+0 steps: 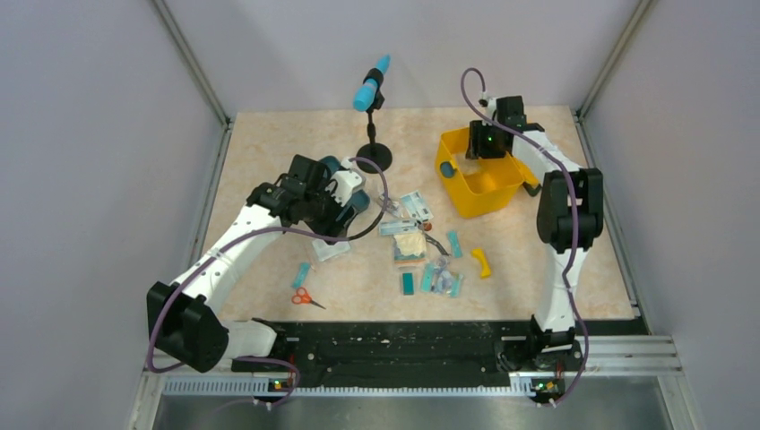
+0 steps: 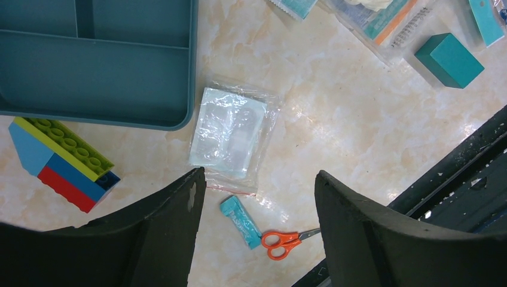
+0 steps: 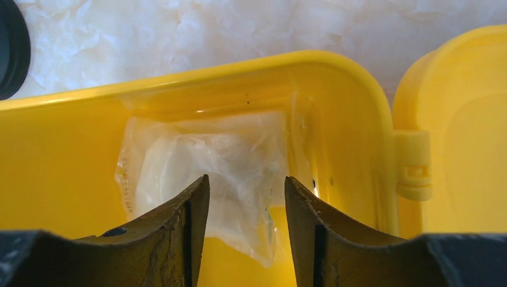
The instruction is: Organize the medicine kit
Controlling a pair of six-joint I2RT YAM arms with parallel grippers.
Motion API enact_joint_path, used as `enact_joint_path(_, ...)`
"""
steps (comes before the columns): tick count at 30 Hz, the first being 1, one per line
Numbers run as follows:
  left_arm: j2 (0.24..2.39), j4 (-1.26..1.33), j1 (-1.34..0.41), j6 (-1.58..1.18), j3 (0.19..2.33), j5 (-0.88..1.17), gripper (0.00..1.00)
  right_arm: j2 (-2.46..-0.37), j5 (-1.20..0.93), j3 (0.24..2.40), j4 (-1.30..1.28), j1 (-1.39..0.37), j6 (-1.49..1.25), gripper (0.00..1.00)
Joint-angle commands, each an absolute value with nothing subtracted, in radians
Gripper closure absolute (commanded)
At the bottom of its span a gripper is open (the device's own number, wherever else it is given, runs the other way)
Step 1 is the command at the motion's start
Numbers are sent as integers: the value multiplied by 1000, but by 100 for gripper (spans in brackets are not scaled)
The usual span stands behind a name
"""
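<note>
Top external: marbled table [image 1: 269, 148], grey walls [image 1: 90, 134]

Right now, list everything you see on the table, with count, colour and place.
medicine kit box: one, yellow, far right, open
insert tray: one, teal, left centre
clear bag: one, inside the box
clear packet: one, by tray
brick block: one, multicoloured, by tray
scissors: one, orange, near left
curved piece: one, yellow, centre right
microphone: one, blue, far centre
small packets: several, teal and clear, centre
left gripper: black, open, above clear packet
right gripper: black, open, over the box
</note>
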State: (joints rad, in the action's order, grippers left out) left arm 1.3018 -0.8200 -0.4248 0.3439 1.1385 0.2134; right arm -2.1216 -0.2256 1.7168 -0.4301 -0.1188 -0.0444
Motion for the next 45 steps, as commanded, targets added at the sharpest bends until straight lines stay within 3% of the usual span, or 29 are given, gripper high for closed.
enact_joint_path(1,1302,-798,-420,363,1160,203,28,-2052,-162,1774,-396,-149,-21,50)
enact_joint_path(16,1386,-763,-409,384,1060,129,31,-1771,-388,1651,-427,-185,-46,50)
enact_joint_path(25,1513,-658,-410,481,984,110,41,-1534,-398,1431,-431,-185,-28,49)
enact_joint_path(37,1650,-535,-417,520,972,57,40,-1434,-365,1335,-445,-183,-6,49)
enact_joint_path(42,1675,-580,-422,558,963,130,62,-1441,-365,1349,-456,-183,24,49)
enact_joint_path(45,1674,-619,-422,567,973,177,82,-1450,-369,1357,-457,-183,24,49)
